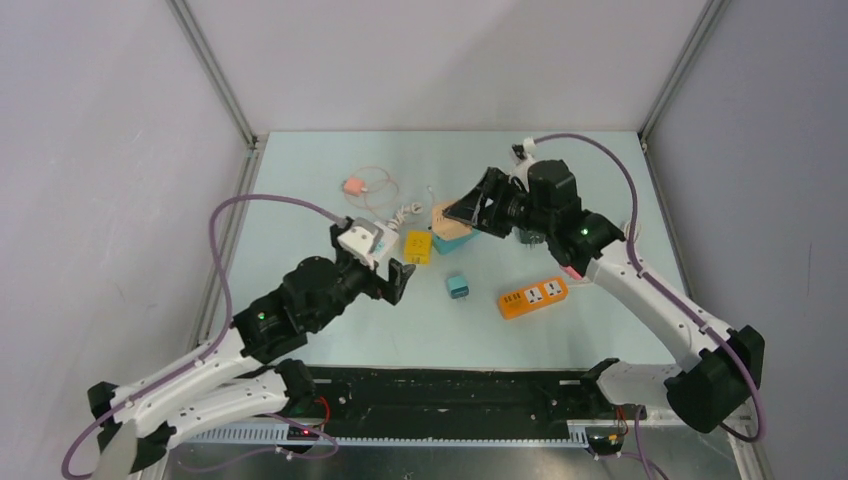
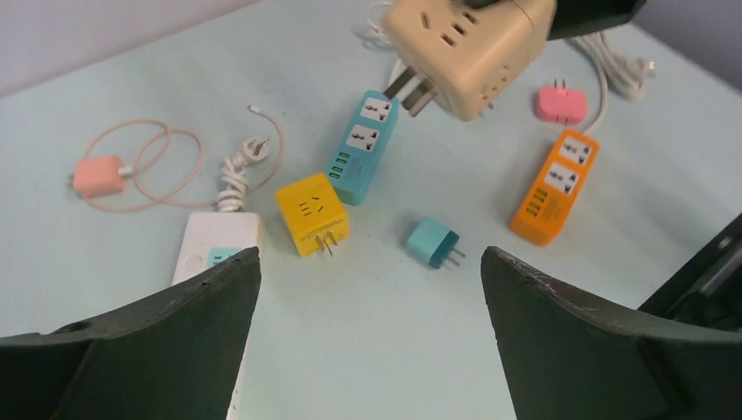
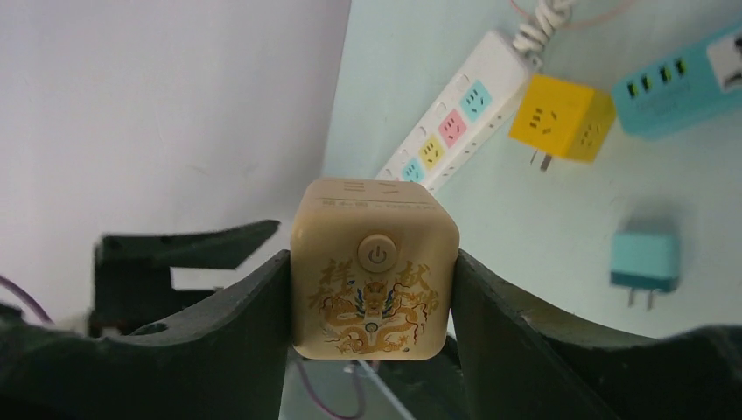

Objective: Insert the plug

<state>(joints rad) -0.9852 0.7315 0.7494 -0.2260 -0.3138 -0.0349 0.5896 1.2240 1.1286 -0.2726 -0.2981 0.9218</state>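
Observation:
The plug is a beige cube adapter with a power button and a gold dragon print. My right gripper is shut on it, one finger on each side, holding it off the table. In the left wrist view its metal prongs point down-left, just above the far end of a teal power strip. My left gripper is open and holds nothing. It hovers over the table, near a yellow cube adapter and a small teal plug.
An orange power strip lies to the right. A white power strip with coloured sockets lies left of the yellow cube. A pink charger with a coiled cable and a pink plug lie further back.

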